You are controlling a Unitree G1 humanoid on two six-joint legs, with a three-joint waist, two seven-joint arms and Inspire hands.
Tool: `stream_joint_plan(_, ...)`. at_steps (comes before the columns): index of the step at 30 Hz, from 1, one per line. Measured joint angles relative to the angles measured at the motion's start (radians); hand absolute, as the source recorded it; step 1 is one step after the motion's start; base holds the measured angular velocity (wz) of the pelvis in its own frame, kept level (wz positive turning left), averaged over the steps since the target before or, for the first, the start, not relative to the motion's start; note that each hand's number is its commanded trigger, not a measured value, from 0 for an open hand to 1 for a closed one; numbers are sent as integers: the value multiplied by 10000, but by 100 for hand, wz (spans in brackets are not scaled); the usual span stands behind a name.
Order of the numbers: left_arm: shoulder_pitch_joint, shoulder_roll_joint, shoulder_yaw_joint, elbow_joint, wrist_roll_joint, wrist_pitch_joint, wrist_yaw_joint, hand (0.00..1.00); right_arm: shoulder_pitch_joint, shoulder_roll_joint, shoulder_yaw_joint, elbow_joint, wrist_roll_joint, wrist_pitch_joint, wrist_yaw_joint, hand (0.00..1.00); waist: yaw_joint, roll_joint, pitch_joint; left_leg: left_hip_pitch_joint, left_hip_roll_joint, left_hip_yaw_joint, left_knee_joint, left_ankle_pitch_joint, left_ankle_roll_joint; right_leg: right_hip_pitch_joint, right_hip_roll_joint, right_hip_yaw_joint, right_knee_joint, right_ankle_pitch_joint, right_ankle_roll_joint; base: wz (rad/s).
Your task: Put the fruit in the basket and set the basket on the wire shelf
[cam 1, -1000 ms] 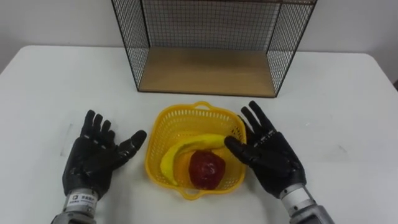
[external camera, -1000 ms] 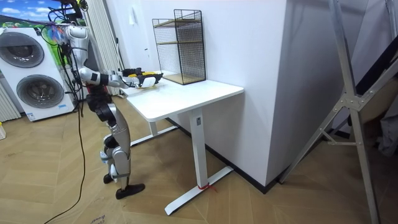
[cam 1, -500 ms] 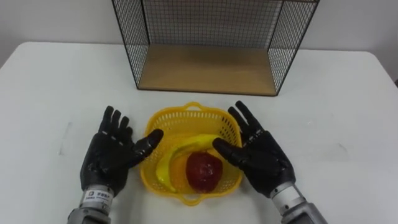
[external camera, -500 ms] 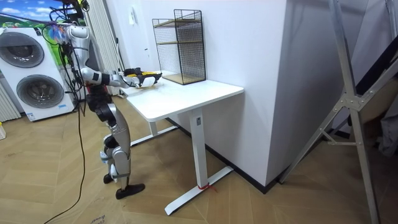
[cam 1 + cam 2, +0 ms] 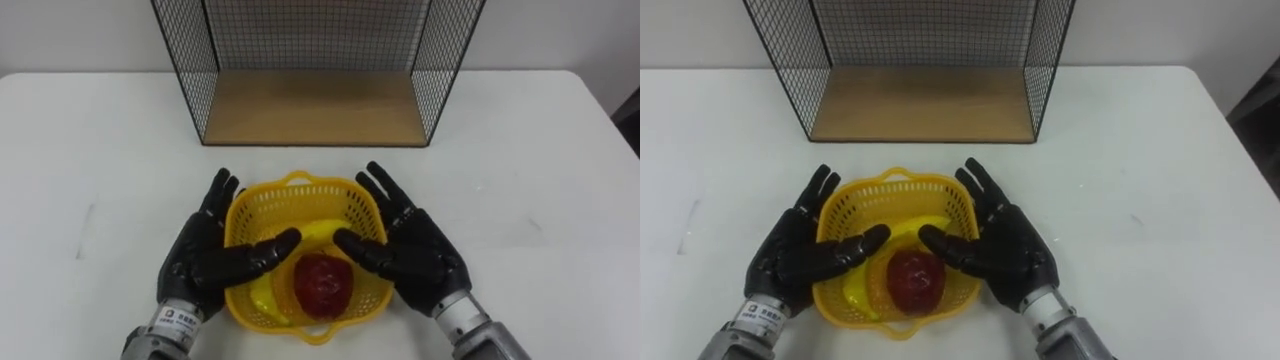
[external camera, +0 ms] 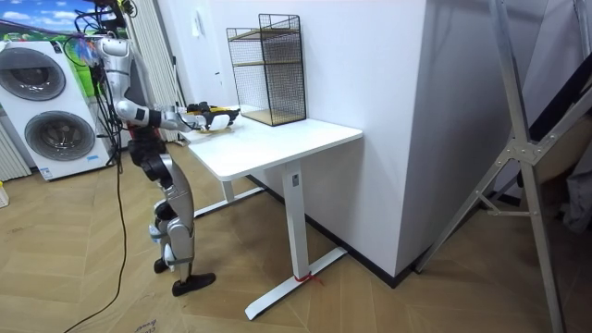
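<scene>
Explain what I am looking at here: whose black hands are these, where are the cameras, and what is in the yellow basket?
They belong to a humanoid robot standing at a white table. Two pictures come from a camera on its head, looking down; the third is from a camera across the room. On the table sits a yellow basket holding a red apple and a banana. The left hand and right hand flank the basket with straight fingers, thumbs reaching over its rim. Behind stands a wire shelf.

One basket (image 5: 300,186), apple (image 5: 320,286), banana (image 5: 262,293), shelf (image 5: 310,106)
</scene>
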Motion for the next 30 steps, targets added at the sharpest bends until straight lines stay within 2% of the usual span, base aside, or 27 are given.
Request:
stream_joint_plan(8,2,-21,-322,0,119,-219,-1,0,-261,24,12,-33,-314,-248,-648,0,-159,36,-2,18,-19,247,-13,0,0,-166,18,282,62,3,6,-11)
stream_joint_plan(14,-59,-224,-367,2,209,-255,12,0,-308,147,105,-32,-285,-570,-1127,0,-191,-19,4,13,-20,249,-25,0,0,-233,26,335,133,7,6,-3)
stream_joint_plan(18,-375,-422,-495,-7,209,-242,241,0,-321,279,84,-34,-167,-771,-1698,0,-338,-106,6,-121,-4,249,-4,0,0,-337,18,255,146,44,-12,4)
stream_joint_plan(23,-912,-553,-539,-282,204,-255,729,0,-326,509,106,-39,165,-900,-2090,0,-225,-117,-4,-113,19,269,-14,1,1,-403,66,322,144,106,-44,-7)
stream_joint_plan(24,-1070,-658,-534,-281,210,-256,791,0,-334,527,123,-41,223,-928,-2182,0,-139,-118,-3,-96,31,290,-14,1,1,-391,78,334,144,121,-54,-4)
stream_joint_plan(26,-1190,-778,-532,-281,209,-323,965,0,-447,572,194,-41,225,-940,-2362,0,-112,-112,1,-43,40,289,-14,1,1,-334,85,328,146,123,-56,0)
stream_joint_plan(30,-1551,-789,-537,-281,210,-358,1547,0,-1121,616,381,-41,578,-979,-2902,0,-119,-98,12,17,79,287,10,1,1,-255,108,280,150,146,-91,2)
